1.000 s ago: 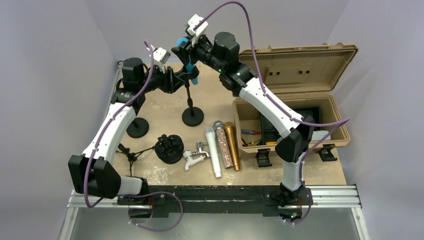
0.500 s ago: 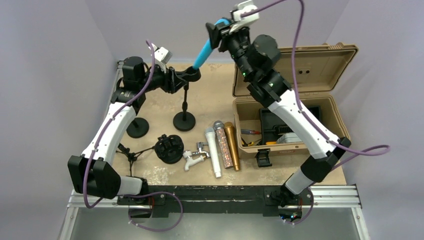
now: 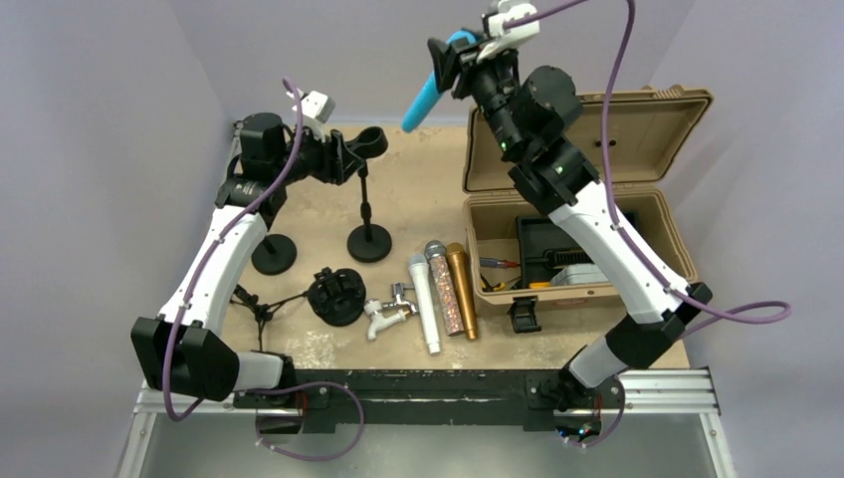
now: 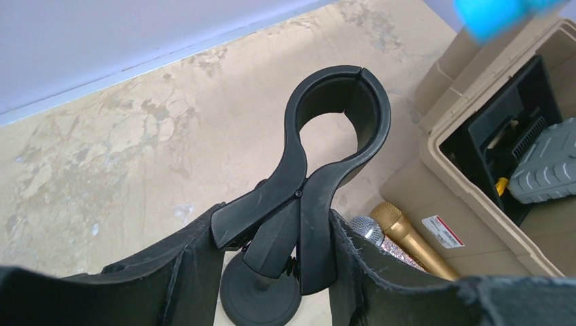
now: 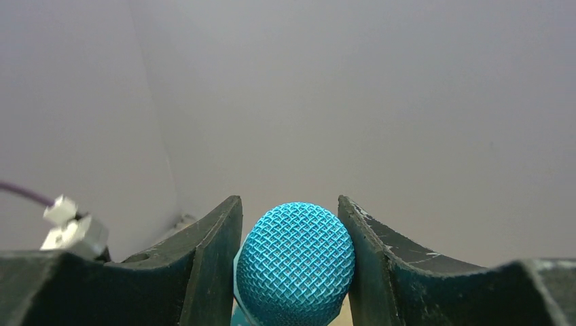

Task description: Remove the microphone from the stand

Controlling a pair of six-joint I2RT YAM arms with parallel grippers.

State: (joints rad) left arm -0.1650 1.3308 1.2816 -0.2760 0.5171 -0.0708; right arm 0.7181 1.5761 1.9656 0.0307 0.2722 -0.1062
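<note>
Looking down from above, I see my right hand (image 3: 445, 62) clamped on the mesh head of the blue microphone (image 3: 426, 95), holding it tilted in the air, apart from the stand (image 3: 369, 242) on the table (image 3: 418, 199). My left hand (image 4: 275, 238) grips the stand's clip (image 4: 295, 136) by its levers.

The left arm (image 3: 224, 254) reaches to the upper left, left gripper (image 3: 338, 159) pinching the clip (image 4: 319, 170) by its levers. The right arm (image 3: 607, 239) stretches to top centre, right gripper (image 3: 453, 65) clamped on the microphone (image 5: 295, 265) head.
</note>
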